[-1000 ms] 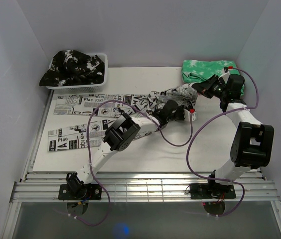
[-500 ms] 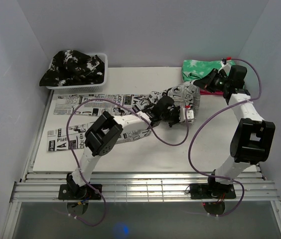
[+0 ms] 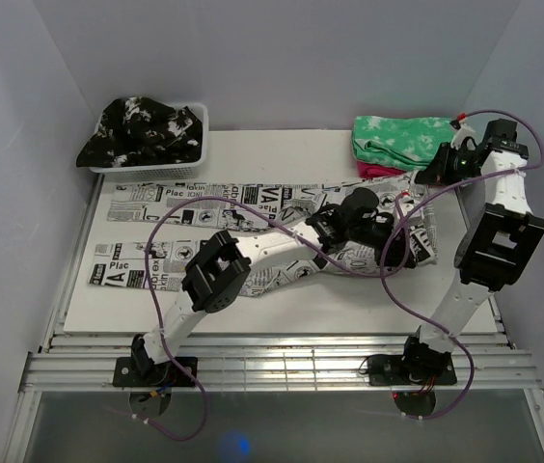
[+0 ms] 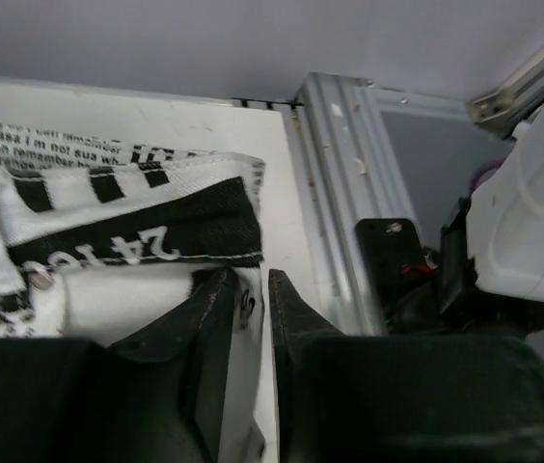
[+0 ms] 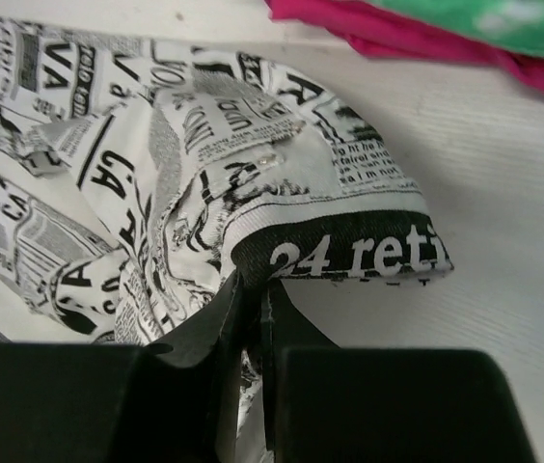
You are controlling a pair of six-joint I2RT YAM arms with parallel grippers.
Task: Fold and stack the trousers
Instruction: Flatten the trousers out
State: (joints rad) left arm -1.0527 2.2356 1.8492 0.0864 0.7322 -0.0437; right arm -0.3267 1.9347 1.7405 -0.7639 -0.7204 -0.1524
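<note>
Tools, 2. The left tool (image 4: 250, 289) has its fingers (image 4: 209, 328) pressed nearly together, with white cloth and a small rivet pinched in the narrow gap. The right tool (image 5: 250, 294) is likewise closed, nipping the cloth just under the black waistband (image 5: 349, 253).

Left arm: runs from its base at the near left diagonally over the trousers (image 3: 137, 270) to their right end, elbow raised above the near leg.

Right arm: rises from its base at the near right, follows the right wall, then bends back leftward and down to the far right corner of the waistband.

Trousers: waist end held up off the surface (image 3: 282, 154), 2 legs reaching left, waistband to the right.

Edges: the waistband corner is held up near the right edge of the surface. The green cloth (image 3: 402, 135) and pink cloth (image 5: 417, 43) sit just beyond the waistband. A basket (image 3: 200, 145) holding a black garment (image 3: 142, 130) stands at the far left, near the far leg. Bare strips of surface show along the far and near sides.
</note>
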